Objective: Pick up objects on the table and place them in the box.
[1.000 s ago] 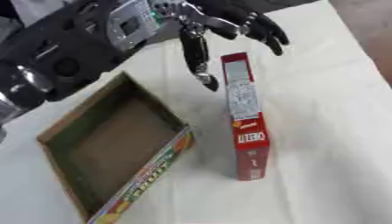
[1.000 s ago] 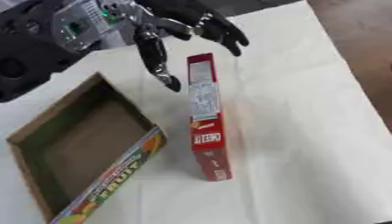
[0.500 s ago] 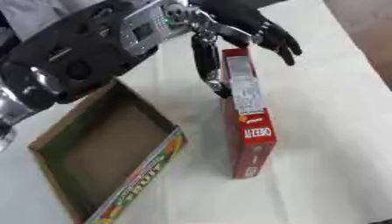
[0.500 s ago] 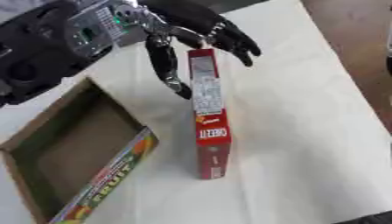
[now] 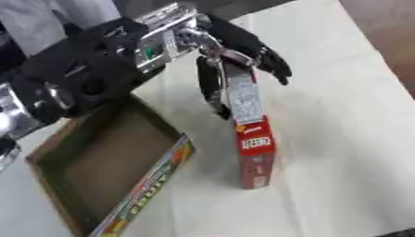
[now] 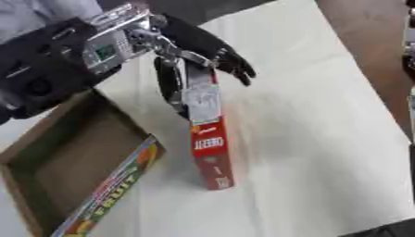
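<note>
A tall red carton (image 5: 253, 139) with a white label stands level on its long narrow side on the white cloth. My left hand (image 5: 243, 46) comes in from the upper left and is open over the carton's far end, with its fingers (image 5: 272, 62) over the far side and its thumb (image 5: 212, 88) down the near side. Left of the carton lies the open cardboard box (image 5: 150, 185), a shallow tray with a brown floor and a colourful printed wall. The carton's foot stands just right of that wall. My right hand shows only in part, at the right edge of the right eye view.
The white cloth (image 5: 340, 115) stretches to the right and front of the carton. Bare brown tabletop (image 6: 365, 28) shows at the upper right. My dark left forearm (image 5: 89, 78) hangs over the tray's far corner.
The red carton still stands on its long narrow side. My left hand has moved down onto the carton's far end. The camera has shifted too.
</note>
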Action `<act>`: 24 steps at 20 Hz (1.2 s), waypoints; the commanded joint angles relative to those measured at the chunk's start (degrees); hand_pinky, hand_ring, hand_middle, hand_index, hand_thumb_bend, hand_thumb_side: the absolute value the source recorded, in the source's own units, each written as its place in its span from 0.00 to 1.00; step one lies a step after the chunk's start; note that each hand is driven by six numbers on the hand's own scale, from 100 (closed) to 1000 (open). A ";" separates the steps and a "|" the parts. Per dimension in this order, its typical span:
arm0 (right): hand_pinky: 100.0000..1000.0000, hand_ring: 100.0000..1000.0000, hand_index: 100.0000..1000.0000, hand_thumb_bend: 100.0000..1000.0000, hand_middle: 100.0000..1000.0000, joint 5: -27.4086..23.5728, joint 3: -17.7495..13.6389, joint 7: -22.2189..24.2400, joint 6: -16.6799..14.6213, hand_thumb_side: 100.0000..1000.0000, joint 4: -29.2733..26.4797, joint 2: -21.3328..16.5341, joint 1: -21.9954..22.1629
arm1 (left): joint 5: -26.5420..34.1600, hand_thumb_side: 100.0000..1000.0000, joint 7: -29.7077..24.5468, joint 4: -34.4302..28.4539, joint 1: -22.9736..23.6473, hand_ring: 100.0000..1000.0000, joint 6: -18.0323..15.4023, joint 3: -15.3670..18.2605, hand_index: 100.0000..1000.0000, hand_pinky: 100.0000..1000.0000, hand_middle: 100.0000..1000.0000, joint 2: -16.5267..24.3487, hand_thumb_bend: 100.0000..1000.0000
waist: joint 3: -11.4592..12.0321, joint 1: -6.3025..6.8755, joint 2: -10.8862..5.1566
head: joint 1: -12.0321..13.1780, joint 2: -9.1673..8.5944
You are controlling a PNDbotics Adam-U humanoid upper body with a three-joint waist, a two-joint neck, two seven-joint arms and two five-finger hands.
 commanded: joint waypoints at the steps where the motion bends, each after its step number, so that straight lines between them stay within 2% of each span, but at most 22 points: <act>1: 0.47 0.71 0.80 0.00 0.77 0.19 -0.30 -0.23 0.18 0.62 -0.99 -1.15 -0.88 | -0.89 0.23 -20.42 1.52 0.45 0.97 -20.45 -1.17 0.97 1.00 0.99 1.96 0.46 | 0.51 -0.65 -0.89 | -0.51 -0.01; 4: 0.47 0.71 0.80 0.00 0.77 0.32 -0.36 -0.38 0.21 0.62 -0.94 -1.24 -0.82 | -0.82 0.23 -20.42 2.05 1.06 0.96 -20.45 -1.75 0.96 1.00 0.98 2.02 0.45 | 0.76 -0.65 -0.87 | -0.39 -0.01; 5: 0.47 0.71 0.80 0.00 0.77 0.35 -0.35 -0.40 0.20 0.62 -0.93 -1.24 -0.85 | -0.98 0.18 -20.42 2.21 1.15 0.92 -20.45 -1.90 0.94 0.97 0.95 1.75 0.42 | 0.76 -0.65 -0.84 | -0.30 -0.01; 6: 0.47 0.71 0.80 0.00 0.77 0.36 -0.31 -0.40 0.19 0.62 -0.93 -1.23 -0.92 | -1.24 0.19 -20.42 2.38 1.21 0.92 -20.45 -2.06 0.94 0.98 0.95 1.29 0.43 | 0.72 -0.65 -0.81 | -0.21 -0.01; 7: 0.47 0.71 0.80 0.00 0.77 0.36 -0.27 -0.39 0.17 0.62 -0.92 -1.22 -0.99 | -1.45 0.00 -20.42 2.44 1.19 0.82 -20.45 -2.06 0.84 0.85 0.84 0.83 0.26 | 0.65 -0.65 -0.78 | -0.11 -0.01; 8: 0.47 0.71 0.80 0.00 0.77 0.35 -0.22 -0.38 0.14 0.62 -0.93 -1.21 -1.06 | -1.52 0.00 -20.42 2.03 1.02 0.74 -20.45 -1.73 0.76 0.77 0.75 0.23 0.16 | 0.57 -0.65 -0.74 | -0.02 -0.01; 9: 0.47 0.71 0.80 0.00 0.77 0.35 -0.20 -0.38 0.12 0.62 -0.92 -1.21 -1.10 | -1.29 0.00 -20.42 1.44 0.88 0.64 -20.45 -1.28 0.68 0.65 0.66 -0.21 0.00 | 0.51 -0.65 -0.72 | 0.00 -0.01; 10: 0.47 0.71 0.80 0.00 0.77 0.35 -0.17 -0.37 0.10 0.62 -0.91 -1.21 -1.15 | -0.33 0.00 -20.42 0.47 0.69 0.66 -20.45 -0.43 0.70 0.68 0.69 -0.63 0.04 | 0.45 -0.65 -0.69 | 0.02 -0.01; 11: 0.47 0.71 0.80 0.00 0.77 0.34 -0.15 -0.36 0.08 0.62 -0.90 -1.21 -1.18 | 0.83 0.14 -20.42 -0.48 0.52 0.44 -20.45 0.32 0.48 0.41 0.45 -0.85 0.00 | 0.39 -0.65 -0.65 | 0.00 -0.01; 13: 0.47 0.71 0.80 0.00 0.77 0.36 -0.17 -0.35 0.06 0.62 -0.86 -1.26 -1.20 | 4.32 0.13 -20.42 -2.81 0.03 0.25 -20.45 2.22 0.28 0.17 0.24 -0.91 0.00 | 0.38 -0.65 -0.56 | -0.03 -0.01; 15: 0.47 0.72 0.80 0.00 0.77 0.40 -0.21 -0.36 0.05 0.62 -0.79 -1.35 -1.12 | 7.35 0.12 -20.42 -5.01 -0.43 0.14 -20.45 3.95 0.19 0.03 0.15 -0.64 0.00 | 0.46 -0.65 -0.52 | -0.01 -0.01; 16: 0.47 0.72 0.80 0.00 0.77 0.43 -0.22 -0.34 0.04 0.62 -0.75 -1.38 -1.10 | 8.55 0.12 -20.42 -5.71 -0.54 0.12 -20.45 4.71 0.18 0.00 0.14 -0.53 0.00 | 0.46 -0.65 -0.51 | -0.04 -0.01; 20: 0.47 0.72 0.80 0.00 0.77 0.48 -0.22 -0.33 -0.02 0.62 -0.63 -1.46 -1.14 | 11.90 0.10 -20.42 -7.25 -0.52 0.08 -20.03 6.72 0.16 0.00 0.12 0.06 0.00 | 0.50 -0.65 -0.44 | -0.05 -0.01; 24: 0.47 0.72 0.80 0.00 0.77 0.56 -0.35 -0.33 -0.04 0.62 -0.44 -1.68 -0.89 | 11.61 0.07 -20.42 -7.92 -0.10 0.08 -19.67 9.03 0.17 0.00 0.11 1.49 0.00 | 0.93 -0.65 -0.27 | -0.08 -0.01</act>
